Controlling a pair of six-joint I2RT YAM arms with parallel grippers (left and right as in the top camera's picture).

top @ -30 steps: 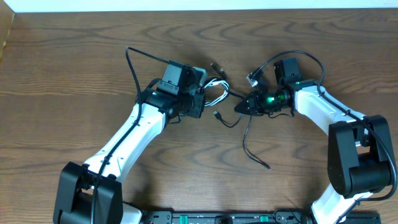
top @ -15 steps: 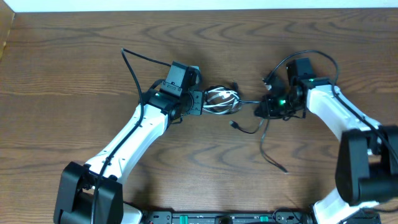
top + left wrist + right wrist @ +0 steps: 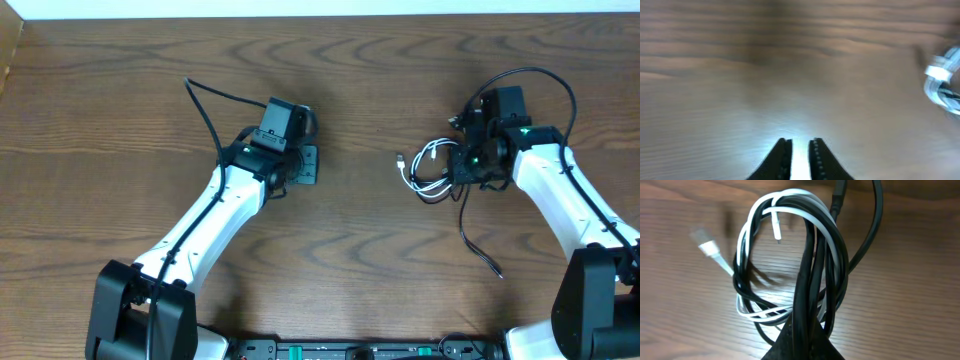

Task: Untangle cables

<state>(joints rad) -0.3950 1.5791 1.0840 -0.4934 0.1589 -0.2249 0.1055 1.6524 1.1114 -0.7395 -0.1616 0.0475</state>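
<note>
Separating the two cords looks like the step in hand, and it's barely started. The table (image 3: 120,80) has the arms well apart, with all the work on the right side. The right gripper (image 3: 452,169) is clamped on the cables (image 3: 428,174), which hang as one coiled bundle just left of its fingers, near the table's middle-right. The left gripper (image 3: 799,143) has its jaws a slit apart with nothing between them, over bare wood and well clear of the bundle. To do this well, I'd keep the right clamp as the anchor and bring the left in low. It should pick the white cord (image 3: 747,235) alone on the outer loop, where it stands off the black cord (image 3: 812,255), then draw it out along the loop rather than across it, so the wraps slide instead of cinching. The coil is a loose oval whose long axis runs roughly in line with the right fingers, left-right across the table. The black tail (image 3: 478,243) trails toward the near edge. The white plug (image 3: 400,159) sticks out of the coil toward the left arm, so it's probably the easiest grab point.
</note>
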